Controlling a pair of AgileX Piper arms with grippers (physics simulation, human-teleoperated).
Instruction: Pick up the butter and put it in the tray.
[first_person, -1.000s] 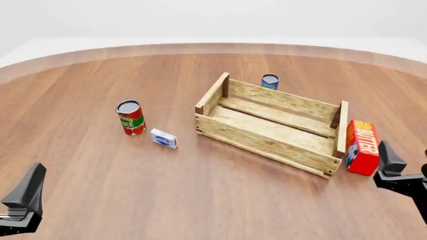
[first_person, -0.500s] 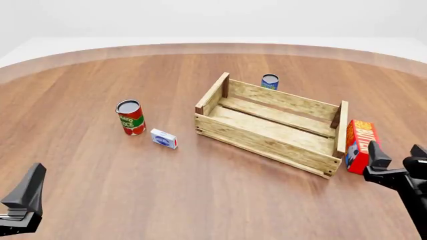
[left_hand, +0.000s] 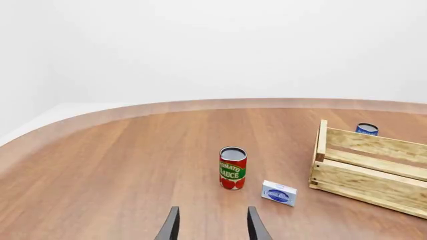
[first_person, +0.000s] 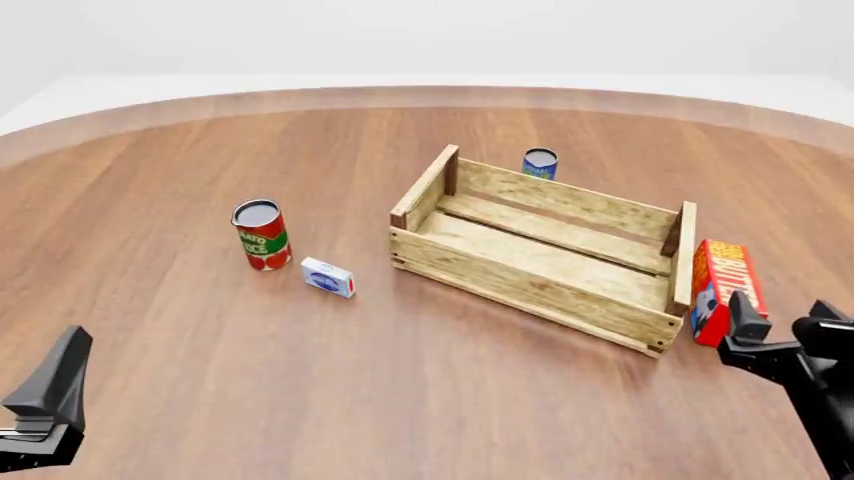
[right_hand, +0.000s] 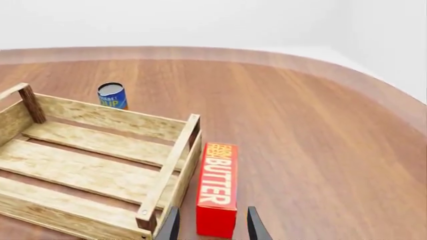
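— While sizing up the approach: where to look for the butter (first_person: 725, 283)?

— Outside the tray (first_person: 534, 291), on the table just beside its right end wall, not yet inside. Straight ahead of the right gripper (first_person: 779, 335), close in front of the fingertips.

— And the long axis?

— Runs away from that gripper, roughly along the reach and parallel to the end wall, lettered red face up. From the right wrist, near short end framed between the two fingers, so a grasp across the narrow width looks the natural choice.

— State of that gripper?

— Spread apart, holding nothing. Gap seems about wide enough for the carton, though hard to judge.

— Left gripper (first_person: 47, 400)?

— Likewise parted and empty, low at the near left, well apart from the butter, with the whole tray between. Plainly the farther of the two.

— Any risk?

— Tight on the tray side: cannot tell whether touching the wall or parted from it by a sliver. Could catch a finger on the near corner post.

— Hidden or cut off?

— Carton's near lower corner covered by the right gripper in the front view; both arms clipped by the frame edge. Blue can (first_person: 539, 163) partly behind the tray's far wall. Tomato sauce can (first_person: 262, 235) and small white-blue box (first_person: 327, 277) well off to the left.
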